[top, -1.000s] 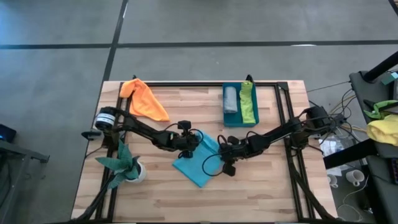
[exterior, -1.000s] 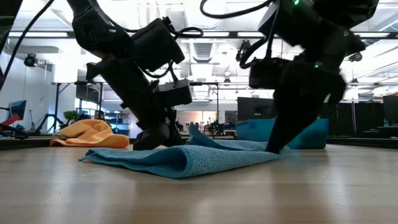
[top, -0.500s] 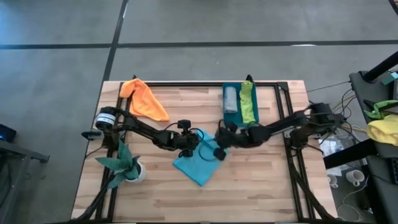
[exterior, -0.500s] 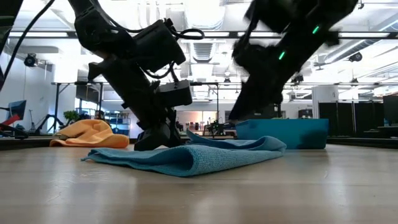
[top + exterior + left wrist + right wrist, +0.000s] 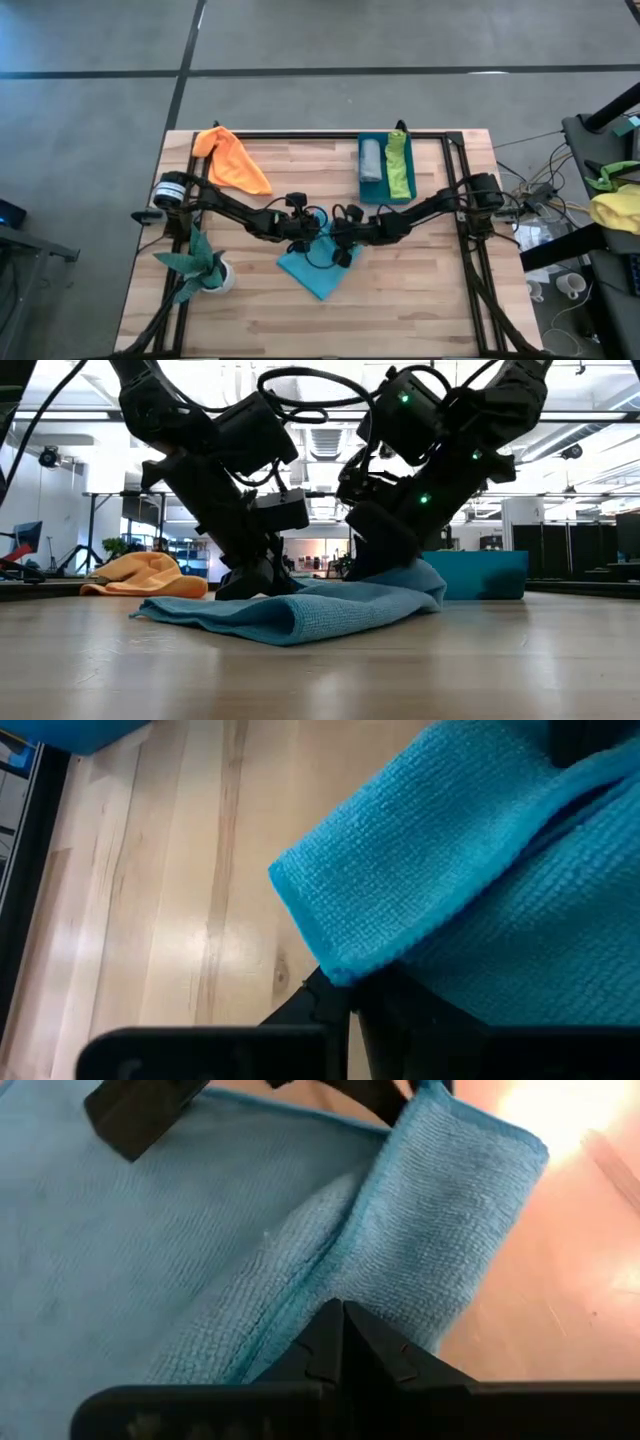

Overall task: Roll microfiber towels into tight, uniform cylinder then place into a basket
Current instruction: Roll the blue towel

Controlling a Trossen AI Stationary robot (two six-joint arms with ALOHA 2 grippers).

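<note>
Two towels binned, two remaining.
Both grippers, left gripper and right gripper, pinch the turquoise towel closed (half-folded); orange towel lies untouched outside the basket.

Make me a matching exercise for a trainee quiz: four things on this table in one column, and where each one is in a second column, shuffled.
Things:
1. orange towel
2. turquoise towel
3. lime towel
4. plant

Places:
A. in the basket, beside the grey towel
B. table middle, under both end effectors
C. near left edge, in a white pot
D. far left corner, lying loose

Pairs: 1-D, 2-B, 3-A, 4-C
</note>
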